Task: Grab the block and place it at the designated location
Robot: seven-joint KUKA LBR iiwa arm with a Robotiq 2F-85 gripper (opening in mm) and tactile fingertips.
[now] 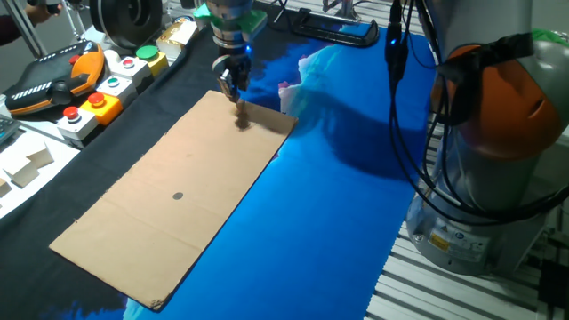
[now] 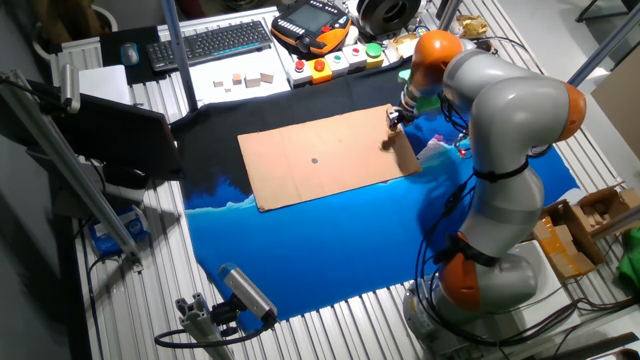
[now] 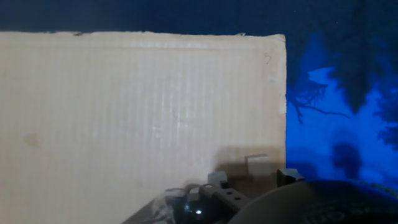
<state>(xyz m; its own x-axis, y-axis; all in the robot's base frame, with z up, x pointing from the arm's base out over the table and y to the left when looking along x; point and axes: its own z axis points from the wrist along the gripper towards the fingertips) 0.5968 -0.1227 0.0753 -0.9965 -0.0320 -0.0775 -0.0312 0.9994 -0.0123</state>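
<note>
The block is a tiny tan cube lying on the brown cardboard sheet near its far right corner. It also shows in one fixed view as a small dark speck. My gripper hangs just above it, jaws open, and in the hand view the block lies between and just beyond the two fingertips. The designated location is a dark grey dot in the middle of the sheet, also visible in the other fixed view.
Coloured push-button boxes and an orange teach pendant stand left of the sheet. White boxes lie at the far left. Blue cloth covers the table on the right. The robot base stands at the right edge.
</note>
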